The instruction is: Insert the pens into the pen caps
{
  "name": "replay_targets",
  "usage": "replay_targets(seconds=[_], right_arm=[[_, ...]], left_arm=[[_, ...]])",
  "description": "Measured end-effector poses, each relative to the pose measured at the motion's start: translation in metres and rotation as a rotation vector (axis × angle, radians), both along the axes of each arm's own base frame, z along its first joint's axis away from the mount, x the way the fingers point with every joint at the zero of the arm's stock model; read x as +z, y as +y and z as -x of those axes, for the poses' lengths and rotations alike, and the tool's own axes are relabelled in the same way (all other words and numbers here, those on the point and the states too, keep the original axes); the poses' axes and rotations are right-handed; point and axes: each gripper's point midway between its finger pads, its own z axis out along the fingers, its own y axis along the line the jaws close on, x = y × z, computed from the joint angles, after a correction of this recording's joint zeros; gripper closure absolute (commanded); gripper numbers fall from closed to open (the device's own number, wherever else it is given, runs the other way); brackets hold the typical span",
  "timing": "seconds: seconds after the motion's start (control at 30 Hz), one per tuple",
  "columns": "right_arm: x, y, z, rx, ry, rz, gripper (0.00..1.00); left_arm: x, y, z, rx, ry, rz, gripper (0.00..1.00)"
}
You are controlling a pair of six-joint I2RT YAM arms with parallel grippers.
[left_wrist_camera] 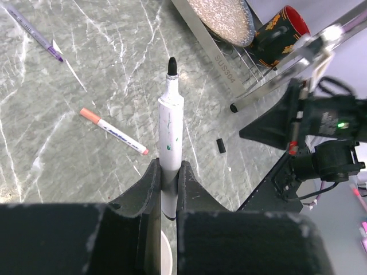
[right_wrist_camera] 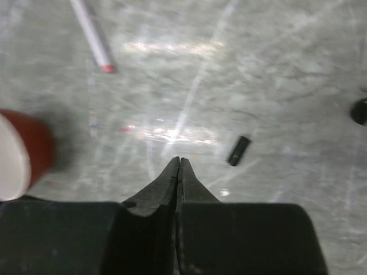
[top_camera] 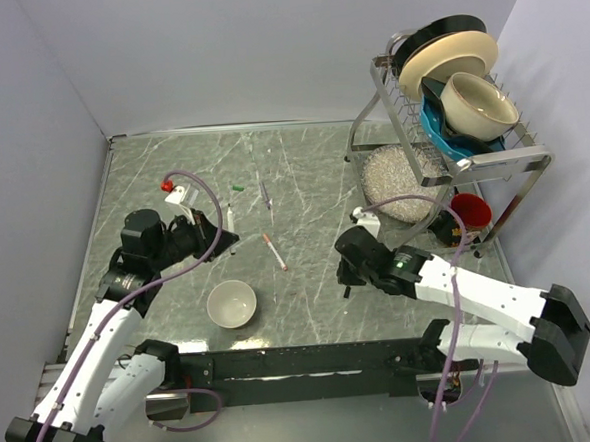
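Note:
My left gripper is shut on a white pen with a bare black tip, held above the table and pointing toward the back of the table. A pen with an orange-red end lies mid-table, and its tip shows in the right wrist view. A purple-tipped pen lies farther back. The black cap lies flat just ahead and right of my right gripper, which is shut and empty, low over the table. The green cap lies at the back left.
A white bowl stands near the front edge, below the left gripper. A dish rack with plates and bowls fills the back right, a dark mug with a red inside beside it. A rack foot is close to the right gripper.

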Motion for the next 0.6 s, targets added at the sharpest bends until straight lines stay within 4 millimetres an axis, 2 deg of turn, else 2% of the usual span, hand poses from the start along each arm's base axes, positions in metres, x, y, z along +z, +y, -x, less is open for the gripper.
replay_targets(seconds=[0.37,0.6], right_arm=[[-0.061,-0.023,0.011,-0.041,0.125,0.18,1.0],[-0.068,-0.031,0.014,-0.062,0.137,0.213,1.0]], left_arm=[[-0.008,0.001,-0.003,0.009,0.028,-0.013,0.99],[-0.008,0.001,-0.003,0.008,0.029,-0.013,0.99]])
